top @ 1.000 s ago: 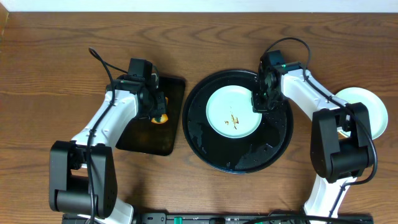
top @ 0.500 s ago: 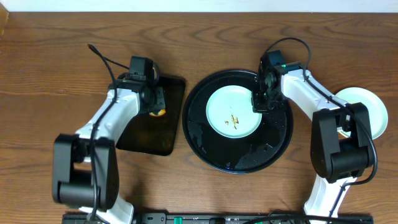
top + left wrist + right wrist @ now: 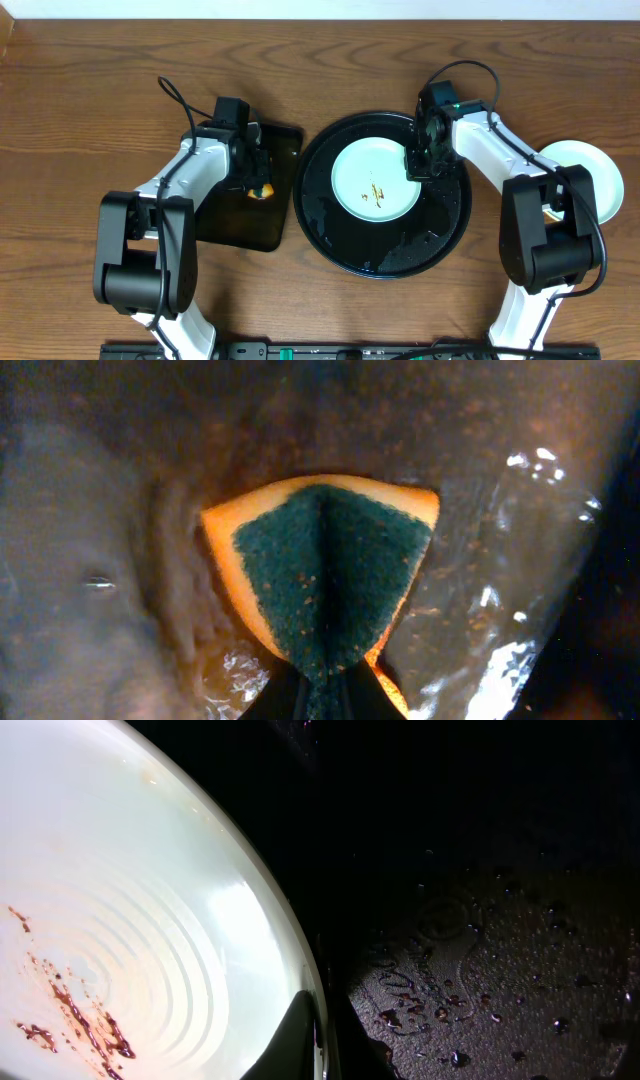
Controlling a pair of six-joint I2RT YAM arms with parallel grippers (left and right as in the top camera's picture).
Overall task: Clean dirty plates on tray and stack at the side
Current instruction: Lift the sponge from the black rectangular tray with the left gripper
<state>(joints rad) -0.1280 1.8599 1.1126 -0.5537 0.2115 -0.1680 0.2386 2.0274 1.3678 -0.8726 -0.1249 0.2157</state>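
Note:
A pale mint-white plate (image 3: pixel 375 181) with brown smears at its centre lies on the round black tray (image 3: pixel 440 235). My right gripper (image 3: pixel 418 166) is shut on the plate's right rim. In the right wrist view the plate (image 3: pixel 130 920) fills the left side, and the right gripper (image 3: pixel 322 1045) pinches its edge over the wet tray (image 3: pixel 480 970). My left gripper (image 3: pixel 255 172) is shut on the teal-and-yellow sponge (image 3: pixel 261 190) above the rectangular tray. Seen from the left wrist, the folded sponge (image 3: pixel 330 570) sticks out of the left gripper (image 3: pixel 322 700).
The rectangular black tray (image 3: pixel 240 225) lies left of the round one, wet and murky. A pale plate (image 3: pixel 590 175) rests on the wood table (image 3: pixel 80 120) at the far right, partly hidden by my right arm.
My left arm has swung, its elbow moving toward the tray. The sponge went slightly back, then returned to about the same spot. The right arm and the plate have not moved.

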